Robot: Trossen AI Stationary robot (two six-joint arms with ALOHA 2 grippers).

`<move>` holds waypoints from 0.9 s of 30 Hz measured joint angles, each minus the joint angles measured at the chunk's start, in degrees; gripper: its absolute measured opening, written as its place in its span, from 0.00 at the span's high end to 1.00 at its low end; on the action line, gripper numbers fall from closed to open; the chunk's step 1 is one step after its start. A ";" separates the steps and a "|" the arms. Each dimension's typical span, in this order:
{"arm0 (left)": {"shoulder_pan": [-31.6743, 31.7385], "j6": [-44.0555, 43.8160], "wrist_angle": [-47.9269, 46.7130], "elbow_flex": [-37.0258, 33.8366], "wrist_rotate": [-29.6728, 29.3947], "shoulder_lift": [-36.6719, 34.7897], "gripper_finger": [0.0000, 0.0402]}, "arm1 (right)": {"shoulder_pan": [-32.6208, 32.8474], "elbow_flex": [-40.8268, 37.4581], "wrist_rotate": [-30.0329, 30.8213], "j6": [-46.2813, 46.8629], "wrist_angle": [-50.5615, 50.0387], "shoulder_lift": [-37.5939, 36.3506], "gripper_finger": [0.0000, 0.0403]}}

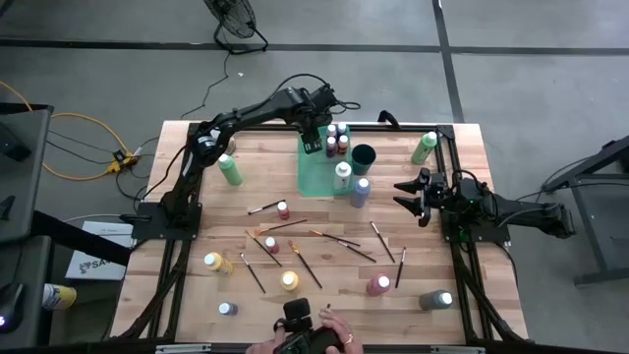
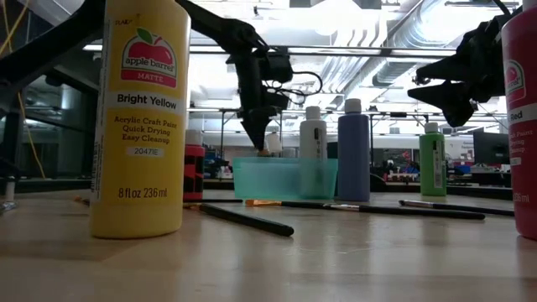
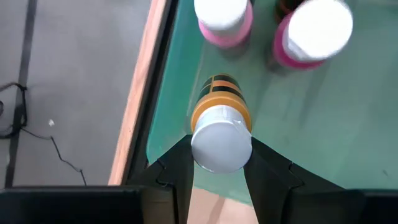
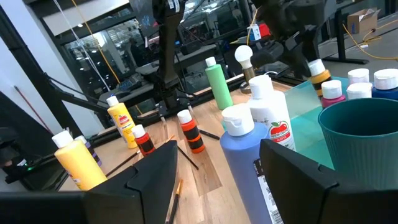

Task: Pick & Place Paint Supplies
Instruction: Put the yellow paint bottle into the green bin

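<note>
My left gripper [image 1: 314, 145] reaches over the far left corner of the green tray [image 1: 319, 179], shut on a small orange bottle with a white cap [image 3: 221, 144]. Pink, white-capped bottles [image 3: 222, 18] stand in the tray beside it. Small bottles such as a red one [image 1: 283, 209] and a yellow one [image 1: 289, 281] stand on the table, with thin brushes [image 1: 339, 239] lying among them. My right gripper [image 1: 406, 196] hovers open at the table's right side, touching nothing. My left gripper pinches the orange bottle by its white cap [image 3: 219, 163], one finger [image 3: 177, 168] on each side. The fingers come from above, pointing down. The bottle stays upright inside the tray [image 3: 323, 124]; whether its base rests on the tray floor, I cannot tell.
A tall blue bottle [image 1: 361, 192] and a white one [image 1: 342, 175] stand at the tray's near edge, a dark teal cup [image 1: 364, 155] at its right. Green bottles [image 1: 229, 169] [image 1: 425, 147] stand farther out. A person's hand [image 1: 336, 340] holds a device at the near edge.
</note>
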 joint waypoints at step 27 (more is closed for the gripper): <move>-0.42 2.91 2.56 0.04 0.69 2.91 0.70 | 0.00 0.00 0.04 0.00 0.00 -0.01 0.45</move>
